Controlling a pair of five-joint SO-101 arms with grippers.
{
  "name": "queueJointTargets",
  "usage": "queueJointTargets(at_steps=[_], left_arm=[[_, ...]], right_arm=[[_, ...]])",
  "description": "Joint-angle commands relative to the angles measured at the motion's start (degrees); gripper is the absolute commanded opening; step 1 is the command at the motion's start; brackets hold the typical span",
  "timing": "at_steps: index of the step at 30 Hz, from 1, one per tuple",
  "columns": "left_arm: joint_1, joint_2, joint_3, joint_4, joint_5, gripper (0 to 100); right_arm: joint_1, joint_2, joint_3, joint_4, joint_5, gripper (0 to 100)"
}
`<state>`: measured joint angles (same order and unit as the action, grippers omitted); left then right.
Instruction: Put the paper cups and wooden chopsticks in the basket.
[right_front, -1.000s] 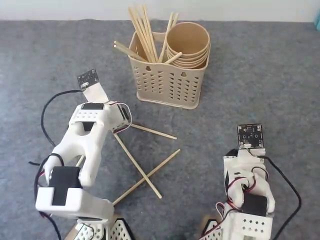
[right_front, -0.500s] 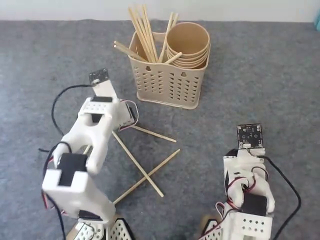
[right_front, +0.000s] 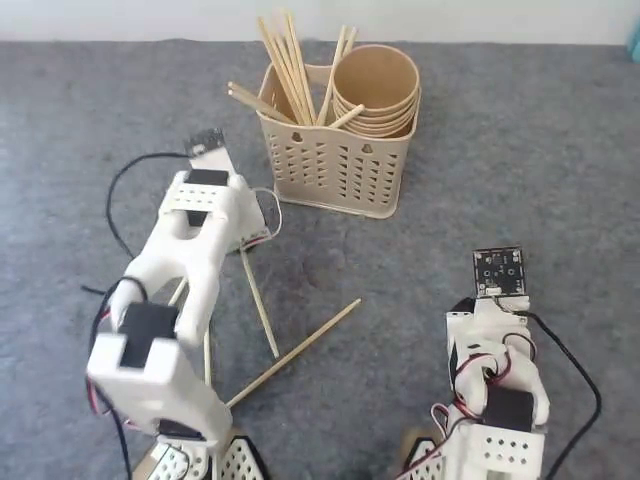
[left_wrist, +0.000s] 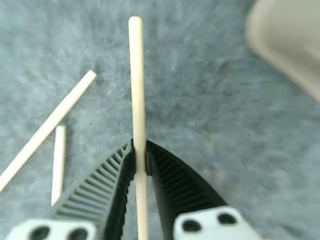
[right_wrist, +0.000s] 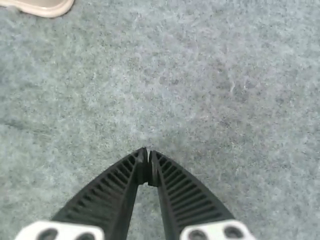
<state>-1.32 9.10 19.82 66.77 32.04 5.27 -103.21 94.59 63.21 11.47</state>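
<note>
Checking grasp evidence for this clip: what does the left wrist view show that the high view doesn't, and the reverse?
Left wrist view: the left gripper, its jaws clamped on a wooden chopstick that sticks out past the tips. High view: the stacked paper cups and standing chopsticks inside the basket, plus the right arm. Both: the held chopstick, part of the basket, and loose chopsticks lying on the grey carpet.

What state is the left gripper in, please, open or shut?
Shut on a pale wooden chopstick: the left gripper's black ribbed fingers pinch it.
</note>
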Motion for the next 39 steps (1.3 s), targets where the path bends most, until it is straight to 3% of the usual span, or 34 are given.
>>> queueJointTargets(at_steps=[1,5,10,12,17,22,25,32,39], left_arm=[[-0.26,-12.84,-1.19,1.58,-0.53,1],[-0.35,-23.3,-1.19,1.49,-5.98,1],[-4.48,-36.13,2.86,0.09,-12.75,1],[-7.82,-41.58,5.76,-1.58,-15.38,1],[-21.19,-56.79,12.18,-3.78,-20.57,1],[-39.82,-69.98,16.57,-7.82,-24.53,1],[-49.67,-75.69,19.3,-11.43,-24.79,1],[-64.18,-80.62,23.6,-18.2,-24.62,1],[-66.73,-74.55,22.2,-18.64,-24.44,1]], right_arm=[[-0.13,-0.57,-1.23,0.75,0.35,0.8],[-0.13,-0.57,-1.49,1.27,0.09,0.8],[-1.01,-0.57,-4.92,1.89,-10.81,0.8],[-3.56,0.04,-6.68,1.98,-11.08,0.8],[-12.62,0.13,-10.29,2.42,-14.07,0.8],[-22.99,0.13,-12.22,1.19,-16.53,0.8],[-28.26,0.22,-12.66,-1.54,-21.63,0.8],[-34.59,0.22,-12.66,-5.41,-31.03,0.9],[-38.37,2.51,-13.8,-7.25,-31.3,0.8]])
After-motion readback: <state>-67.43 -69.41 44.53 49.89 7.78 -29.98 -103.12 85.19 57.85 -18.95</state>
